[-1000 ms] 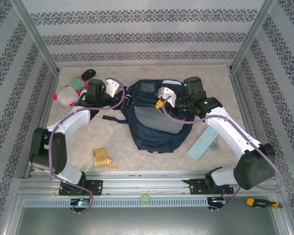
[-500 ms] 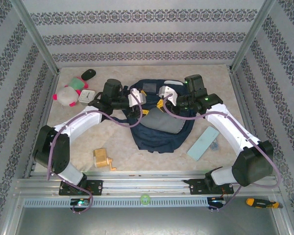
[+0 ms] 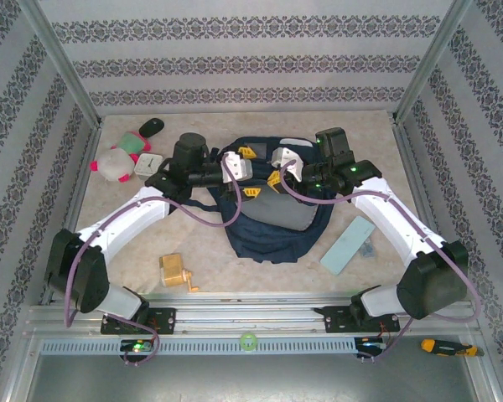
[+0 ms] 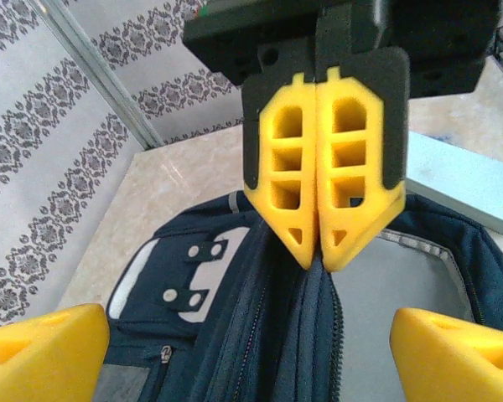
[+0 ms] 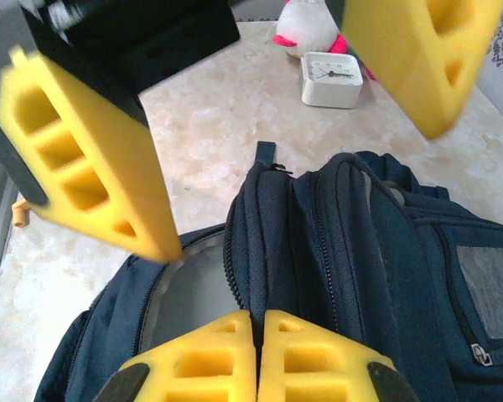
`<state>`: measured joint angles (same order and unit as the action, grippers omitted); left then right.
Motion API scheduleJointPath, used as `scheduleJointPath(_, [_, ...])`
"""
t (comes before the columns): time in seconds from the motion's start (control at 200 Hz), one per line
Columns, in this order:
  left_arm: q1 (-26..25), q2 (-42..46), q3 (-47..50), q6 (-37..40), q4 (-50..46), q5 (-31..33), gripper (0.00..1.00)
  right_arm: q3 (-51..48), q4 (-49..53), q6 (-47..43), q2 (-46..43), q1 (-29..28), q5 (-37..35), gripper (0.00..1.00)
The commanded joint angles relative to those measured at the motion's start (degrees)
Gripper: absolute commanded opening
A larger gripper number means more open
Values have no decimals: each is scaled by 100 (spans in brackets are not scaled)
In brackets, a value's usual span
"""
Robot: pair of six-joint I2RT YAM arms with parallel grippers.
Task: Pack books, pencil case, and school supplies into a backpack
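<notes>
I see the right jaws pressed together, pinching the raised rim of the backpack (image 3: 268,241). The left jaws face them, spread wide over the same rim.

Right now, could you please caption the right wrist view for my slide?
Backpack rim pinched in the shut right jaws, open left jaws opposite, clock and plush beyond.

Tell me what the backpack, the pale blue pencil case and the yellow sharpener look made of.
The backpack: woven synthetic fabric, matte navy; it creases and sags, with zip tracks and grey lining. The pencil case: probably hard plastic or tin, smooth, plain; flat with straight edges. The sharpener: likely moulded plastic, solid yellow-orange; too small to be sure.
</notes>
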<state>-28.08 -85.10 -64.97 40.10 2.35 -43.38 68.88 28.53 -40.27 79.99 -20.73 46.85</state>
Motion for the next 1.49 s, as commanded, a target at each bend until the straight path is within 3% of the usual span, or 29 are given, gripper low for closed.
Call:
scheduleJointPath(0.0, [-172, -509, -355, 45, -65, 347, 86, 189, -118, 97, -200, 15, 605, 0])
scheduleJointPath(0.075, [-248, -778, -582, 138, -121, 517, 74, 145, -121, 163, -281, 21, 545, 0])
scheduleJointPath(0.145, [-261, -867, -616, 65, -15, 671, 33, 76, -128, 346, -420, 70, 418, 3])
scheduleJointPath(0.19, [-273, -824, -540, -145, 184, 888, 14, 64, -128, 646, -555, 90, 233, 15])
scheduleJointPath(0.255, [-270, -651, -345, -485, 429, 1279, 4, -4, -168, 1334, -865, 94, -244, 35])
scheduleJointPath(0.385, [-265, -223, -72, -1498, 865, 2672, 0, -677, -631, 3888, -1723, 117, -2530, 66])
scheduleJointPath(0.425, [-267, -106, -76, -1669, 828, 3029, 0, -799, -469, 4504, -1923, 168, -3169, 70])
scheduleJointPath(0.555, [-266, 206, -71, -1781, 784, 3533, 0, -1199, 415, 5973, -2410, 486, -4171, 76])
scheduleJointPath(0.775, [-266, 337, -113, -2014, 961, 3546, 0, -2069, 1563, 7495, -2558, 1590, -4153, 78])
scheduleJointPath(0.925, [-268, 301, -187, -2027, 959, 3490, 0, -2729, 1671, 7891, -2248, 2055, -4780, 83])
scheduleJointPath(1.295, [-268, 370, -85, -2160, 1024, 3339, 0, -2992, 1033, 8114, -797, 2041, -4948, 91])
scheduleJointPath(1.49, [-260, 339, -16, -2138, 1094, 3371, 0, -3179, 560, 8170, -364, 2003, -4709, 87])
